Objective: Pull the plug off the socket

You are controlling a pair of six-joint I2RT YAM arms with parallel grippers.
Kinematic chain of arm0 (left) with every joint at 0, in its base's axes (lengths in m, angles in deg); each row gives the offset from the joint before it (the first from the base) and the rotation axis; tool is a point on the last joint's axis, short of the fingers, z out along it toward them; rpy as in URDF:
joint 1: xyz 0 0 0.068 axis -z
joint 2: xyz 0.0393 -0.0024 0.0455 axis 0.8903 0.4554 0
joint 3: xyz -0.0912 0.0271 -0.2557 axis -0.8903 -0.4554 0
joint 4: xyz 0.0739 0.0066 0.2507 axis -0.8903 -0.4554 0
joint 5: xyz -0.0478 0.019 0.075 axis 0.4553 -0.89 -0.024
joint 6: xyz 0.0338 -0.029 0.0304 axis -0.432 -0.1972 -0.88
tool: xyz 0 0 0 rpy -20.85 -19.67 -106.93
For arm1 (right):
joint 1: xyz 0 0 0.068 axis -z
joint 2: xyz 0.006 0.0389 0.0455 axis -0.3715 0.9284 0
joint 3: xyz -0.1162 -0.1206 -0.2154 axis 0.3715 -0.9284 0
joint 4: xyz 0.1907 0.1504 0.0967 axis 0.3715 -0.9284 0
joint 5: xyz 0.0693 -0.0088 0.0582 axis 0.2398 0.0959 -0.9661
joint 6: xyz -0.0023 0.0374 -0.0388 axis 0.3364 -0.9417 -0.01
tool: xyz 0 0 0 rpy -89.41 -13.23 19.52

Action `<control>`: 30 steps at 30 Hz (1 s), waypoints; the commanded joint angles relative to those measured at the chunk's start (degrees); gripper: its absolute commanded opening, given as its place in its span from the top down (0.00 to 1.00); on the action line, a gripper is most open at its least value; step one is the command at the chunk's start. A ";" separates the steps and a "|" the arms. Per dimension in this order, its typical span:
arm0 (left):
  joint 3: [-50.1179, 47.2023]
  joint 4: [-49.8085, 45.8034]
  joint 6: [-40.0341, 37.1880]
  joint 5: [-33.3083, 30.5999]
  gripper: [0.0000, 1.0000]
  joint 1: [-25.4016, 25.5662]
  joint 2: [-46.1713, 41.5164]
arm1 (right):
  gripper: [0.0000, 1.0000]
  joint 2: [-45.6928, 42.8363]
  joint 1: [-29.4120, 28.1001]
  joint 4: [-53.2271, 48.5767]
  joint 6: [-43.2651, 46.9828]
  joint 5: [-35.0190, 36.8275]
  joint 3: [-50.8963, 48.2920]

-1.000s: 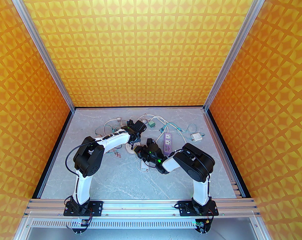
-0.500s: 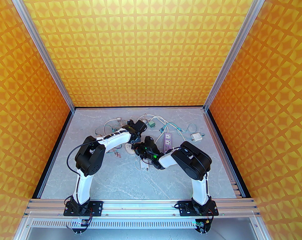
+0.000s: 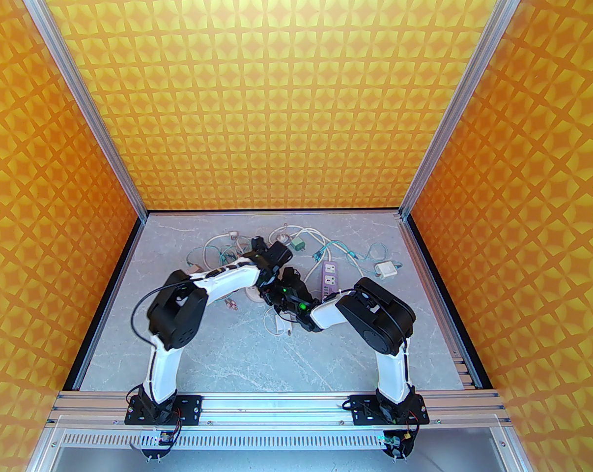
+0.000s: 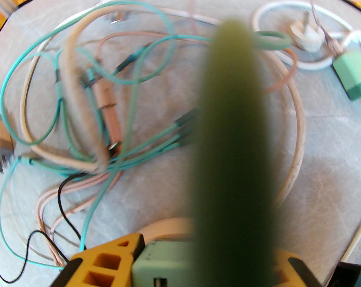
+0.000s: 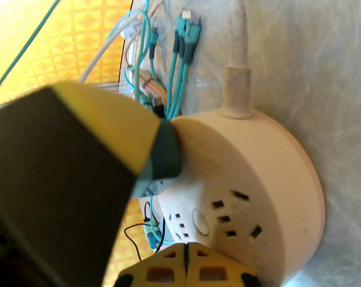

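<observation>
Left pincer (image 4: 198,251): closed on the plug (image 4: 161,266), a pale green block at the bottom edge of the left wrist view, held between the yellow fingers (image 4: 99,262).
Right pincer (image 5: 186,250): shut and holding nothing. Its fingertips meet at the bottom of the right wrist view and press on the rim of the socket (image 5: 243,175).
Plug against socket: the plug sits at the left side of the round cream socket's face, and the left pincer's dark green pad (image 5: 165,151) touches that face. I cannot tell whether the prongs are in or out.
Socket's place: middle of the top view, under the spot where the two wrists meet, on the grey tabletop (image 3: 227,357).
Blurred bar (image 4: 234,145): a dark green shape close to the lens, running up the centre of the left wrist view. I cannot tell what it is.
Around: teal cables (image 4: 132,79) tangle at upper left, with a green adapter (image 4: 353,73) at the right edge. A purple power strip (image 3: 329,276) lies just right of the wrists, and a white adapter (image 3: 385,269) lies farther right.
Change over the last second: the right wrist has moved up and left to the socket and now overlaps the left wrist. A white cable end (image 3: 279,323) still shows below them. Both grips are unchanged.
</observation>
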 commanded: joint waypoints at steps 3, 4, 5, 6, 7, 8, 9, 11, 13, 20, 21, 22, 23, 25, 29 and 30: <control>3.34 -2.96 0.09 4.43 0.64 0.80 0.49 | 1.00 5.65 0.18 -16.07 -1.36 0.88 -2.00; 5.89 -4.21 -0.93 4.18 0.64 1.33 1.76 | 1.00 5.62 0.18 -16.37 -1.23 0.96 -1.85; 8.62 -6.09 -2.00 3.42 0.64 2.10 3.34 | 1.00 5.65 0.18 -16.65 -1.18 0.82 -1.67; 11.18 -7.99 -2.89 2.40 0.64 2.94 4.98 | 1.00 5.69 0.18 -16.77 -1.09 0.72 -1.46; 13.22 -9.40 -3.59 1.55 0.64 3.60 6.28 | 1.00 5.72 0.18 -17.03 -1.09 0.56 -1.33; 15.13 -11.00 -4.21 0.60 0.64 4.24 7.84 | 1.00 5.86 0.18 -17.20 -1.01 0.48 -1.12; 16.43 -12.28 -4.58 -0.12 0.64 4.65 9.15 | 1.00 5.90 0.18 -17.22 -1.00 0.36 -1.10; 16.75 -13.18 -4.48 -0.50 0.65 4.76 10.37 | 1.00 5.87 0.18 -17.47 -1.08 0.37 -1.16; 14.87 -12.26 -4.18 -1.17 0.65 4.69 9.89 | 1.00 6.00 0.18 -17.13 -1.35 0.45 -1.36; -2.42 1.08 3.37 9.79 0.67 -2.09 -0.35 | 1.00 6.05 0.18 -16.77 -1.71 0.27 -1.43; -3.91 2.57 3.27 10.27 0.66 -2.36 -1.81 | 1.00 6.10 0.16 -16.77 -1.71 0.25 -1.35; -3.98 2.98 2.46 10.26 0.66 -2.22 -2.38 | 1.00 6.13 0.18 -16.78 -1.71 0.20 -1.36; -2.82 2.04 1.62 9.67 0.66 -1.88 -2.15 | 1.00 6.21 0.18 -16.85 -1.69 0.19 -1.29; 1.94 -2.12 -0.47 7.51 0.66 -0.59 0.22 | 1.00 6.47 0.18 -16.85 -1.77 -0.03 -1.03; 14.94 -13.03 -3.62 2.78 0.66 2.64 8.74 | 1.00 6.68 0.19 -17.27 -1.67 -0.34 -0.64; 17.08 -14.79 -4.56 1.61 0.66 3.35 10.55 | 1.00 6.62 0.18 -17.43 -1.57 -0.34 -0.63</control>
